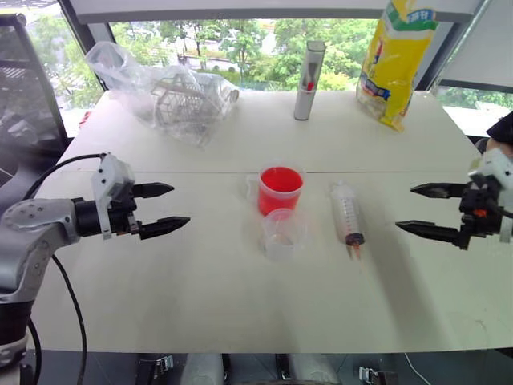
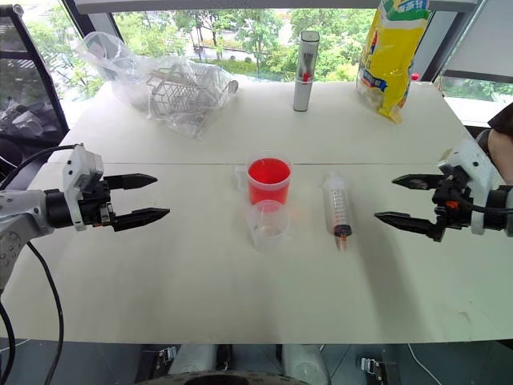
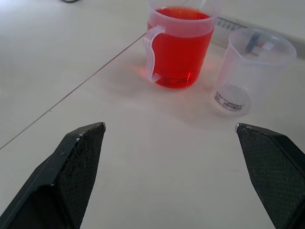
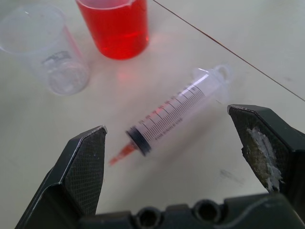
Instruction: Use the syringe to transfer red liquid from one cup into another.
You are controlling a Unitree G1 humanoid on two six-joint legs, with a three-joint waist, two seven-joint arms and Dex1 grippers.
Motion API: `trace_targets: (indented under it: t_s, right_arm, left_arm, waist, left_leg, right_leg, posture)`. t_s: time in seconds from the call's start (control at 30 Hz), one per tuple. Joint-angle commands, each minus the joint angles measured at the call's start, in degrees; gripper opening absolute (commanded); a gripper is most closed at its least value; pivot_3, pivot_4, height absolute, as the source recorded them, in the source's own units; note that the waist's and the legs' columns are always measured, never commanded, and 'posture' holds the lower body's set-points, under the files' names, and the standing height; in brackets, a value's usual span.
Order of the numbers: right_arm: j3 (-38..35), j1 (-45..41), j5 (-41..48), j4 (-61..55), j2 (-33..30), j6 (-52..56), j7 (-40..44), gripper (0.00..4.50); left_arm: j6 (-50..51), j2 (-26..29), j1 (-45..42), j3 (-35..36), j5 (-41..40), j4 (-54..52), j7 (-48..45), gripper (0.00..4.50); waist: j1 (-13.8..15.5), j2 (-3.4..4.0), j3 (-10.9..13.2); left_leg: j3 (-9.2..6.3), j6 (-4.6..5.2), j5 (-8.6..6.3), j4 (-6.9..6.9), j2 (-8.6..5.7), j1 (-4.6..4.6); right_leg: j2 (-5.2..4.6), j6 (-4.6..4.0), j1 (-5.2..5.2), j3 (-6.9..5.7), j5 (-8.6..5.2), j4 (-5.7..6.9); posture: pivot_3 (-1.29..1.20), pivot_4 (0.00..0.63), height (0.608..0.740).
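The handled beaker (image 1: 280, 189) holding red liquid (image 1: 280, 180) stands at the table's middle. Just in front of it, touching or nearly so, stands the small colourless cup (image 1: 283, 234), which looks empty. The syringe (image 1: 347, 212) lies flat to their right, its reddish tip (image 1: 355, 251) pointing toward me. My left gripper (image 1: 165, 208) hovers open to the left of the cups, holding nothing. Right of the syringe, my right gripper (image 1: 417, 209) is open and empty, its jaws facing the syringe (image 4: 174, 110) in the right wrist view.
At the table's back stand a grey upright cylinder (image 1: 308, 80), a yellow bag (image 1: 395, 58) and a crumpled clear plastic bag over a wire rack (image 1: 172, 95). A seam (image 1: 208, 172) runs across the white table behind the cups.
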Motion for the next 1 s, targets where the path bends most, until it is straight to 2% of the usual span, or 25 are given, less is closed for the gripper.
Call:
trace_targets:
  t_s: [0.03, 0.53, 0.83, 1.0]
  right_arm:
    - [0.37, -1.52, 0.58, -1.09, 0.53, 0.14, -0.88, 4.46]
    - [2.13, -3.24, 1.19, -1.85, 1.32, 0.65, -2.7, 4.46]
    - [2.77, -5.01, 0.82, -2.38, 0.85, 5.66, -8.13, 4.46]
    - [6.41, -8.47, 0.31, -2.32, -0.95, 9.4, -8.82, 4.46]
  left_arm:
    - [0.57, 0.39, -0.4, 2.3, -0.87, -1.88, 1.4, 4.5]
    - [0.79, 0.55, -0.52, 2.56, -1.66, -3.12, 1.71, 4.5]
    - [0.58, -0.5, -0.82, 1.77, -1.34, -3.31, 2.48, 4.5]
    - [0.68, -0.64, -1.14, 1.36, -1.19, -3.35, 2.36, 4.5]
  waist:
    - [0.01, 0.0, 0.0]
    - [-0.02, 0.0, 0.0]
    - [-0.01, 0.0, 0.0]
    - [-0.16, 0.0, 0.0]
  left_leg:
    - [0.0, 0.0, 0.0, 0.01, 0.0, 0.0]
    - [0.0, 0.0, 0.0, 0.01, 0.0, 0.01]
    - [0.0, 0.0, 0.0, 0.01, 0.0, 0.0]
    - [0.0, 0.0, 0.0, 0.01, 0.0, 0.01]
  right_leg:
    - [0.0, 0.0, 0.0, 0.0, 0.0, 0.0]
    - [0.01, 0.0, 0.0, 0.0, 0.0, 0.0]
    - [0.0, -0.01, 0.0, 0.0, 0.0, 0.0]
    - [0.0, -0.01, -0.02, 0.01, 0.0, 0.01]
  posture:
    - [0.0, 0.15, 0.74]
    - [0.0, 0.15, 0.74]
    - [0.0, 0.15, 0.74]
    - [0.0, 0.15, 0.74]
